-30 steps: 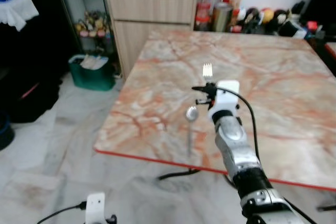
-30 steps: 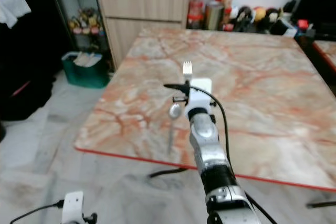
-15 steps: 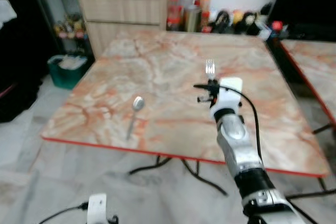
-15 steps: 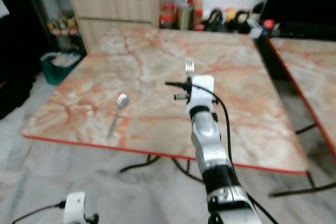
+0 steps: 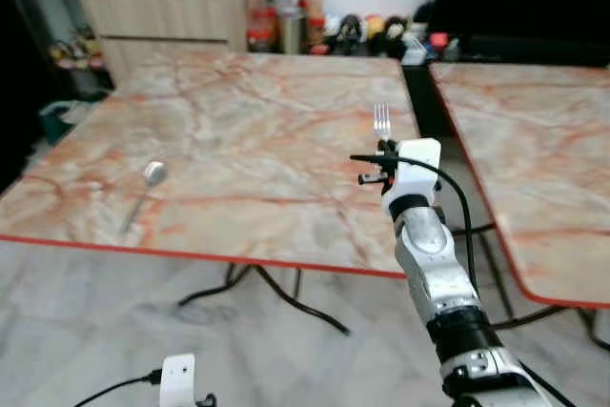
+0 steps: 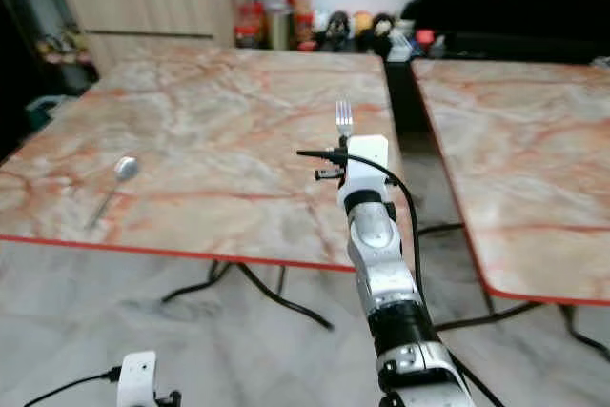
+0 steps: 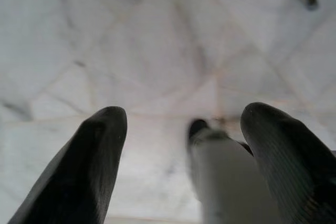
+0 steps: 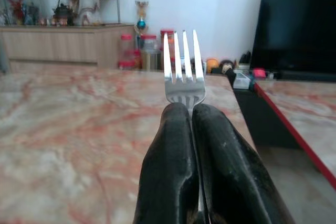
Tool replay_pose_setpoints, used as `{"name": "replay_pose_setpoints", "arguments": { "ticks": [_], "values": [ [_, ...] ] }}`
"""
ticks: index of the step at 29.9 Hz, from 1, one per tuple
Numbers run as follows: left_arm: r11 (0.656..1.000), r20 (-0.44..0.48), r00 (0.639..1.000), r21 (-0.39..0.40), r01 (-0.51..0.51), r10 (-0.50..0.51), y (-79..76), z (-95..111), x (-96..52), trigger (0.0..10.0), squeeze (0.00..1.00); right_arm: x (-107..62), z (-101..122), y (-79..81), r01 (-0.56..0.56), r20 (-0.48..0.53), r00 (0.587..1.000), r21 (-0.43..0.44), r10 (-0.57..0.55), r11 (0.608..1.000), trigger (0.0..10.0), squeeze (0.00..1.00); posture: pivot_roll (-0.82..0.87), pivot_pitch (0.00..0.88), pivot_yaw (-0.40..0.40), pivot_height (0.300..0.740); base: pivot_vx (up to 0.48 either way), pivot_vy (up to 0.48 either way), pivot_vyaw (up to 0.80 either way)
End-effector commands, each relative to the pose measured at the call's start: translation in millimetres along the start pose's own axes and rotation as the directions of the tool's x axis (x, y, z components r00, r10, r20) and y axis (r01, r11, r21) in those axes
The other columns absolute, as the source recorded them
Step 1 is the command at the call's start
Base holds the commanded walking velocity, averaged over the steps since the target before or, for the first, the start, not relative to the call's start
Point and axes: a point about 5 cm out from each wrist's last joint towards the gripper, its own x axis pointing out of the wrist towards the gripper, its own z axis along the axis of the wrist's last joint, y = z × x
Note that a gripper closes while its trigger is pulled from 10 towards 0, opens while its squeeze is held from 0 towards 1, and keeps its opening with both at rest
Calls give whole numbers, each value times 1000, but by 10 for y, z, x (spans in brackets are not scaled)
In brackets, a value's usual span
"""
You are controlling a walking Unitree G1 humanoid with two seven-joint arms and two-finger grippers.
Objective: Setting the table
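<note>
1. A fork is held about level by the right gripper, tines forward, at the end of the raised silver right arm.
2. In the right wrist view the two black fingers are pressed together around the fork's neck, so the jaws are closed on the fork with only the tines and the base of the head standing clear beyond them.
3. The fork is carried in the air near the right-hand edge of a marble-patterned worktop with a red rim.
4. A spoon is seen lying flat on the same worktop, near its front edge and well to the left of the fork, with its bowl pointing away from the robot.
5. A second worktop of the same pattern stands to the right, separated from the first by a narrow gap.
6. Bottles and jars are lined up along the far edge of the first worktop against a white wall, and a wooden cabinet stands behind to the left.
7. The left gripper hangs low over a pale tiled floor; in the left wrist view its two black fingers are set well apart, so the jaws are open and nothing is gripped between them.
8. A blurred pale object is seen between the left fingers, but what it is cannot be told.
</note>
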Motion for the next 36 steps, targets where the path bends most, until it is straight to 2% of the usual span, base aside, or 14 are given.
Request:
{"name": "replay_pose_setpoints", "arguments": {
  "ticks": [1, 20, 27, 36],
  "values": [
    [1000, 0, 1000, 19, -3, 3, 24, 2, 1, 10000, 0, 22, 88, 66, -28, 35, 999, -2, 28, 1000, 10000, 0, -57, 0, -2, 740, 0, -480, 0],
    [999, 3, 1000, 39, 2, -3, 20, 18, 3, 10000, 0, 2, 79, 97, -37, 34, 999, -1, 37, 999, 10000, 0, -53, 0, 5, 740, 0, -480, 0],
    [999, 5, 1000, 38, -1, 1, 37, 26, 4, 10000, 0, -14, 77, 160, -53, 34, 998, 8, 53, 999, 10000, 0, -55, 0, 14, 740, 0, -480, 0],
    [999, 2, 1000, 43, 1, -1, 36, 24, 4, 10000, 0, -31, 54, 140, -47, 28, 998, 10, 47, 999, 10000, 0, -61, 0, 19, 740, 0, -480, 0]
  ]
}}
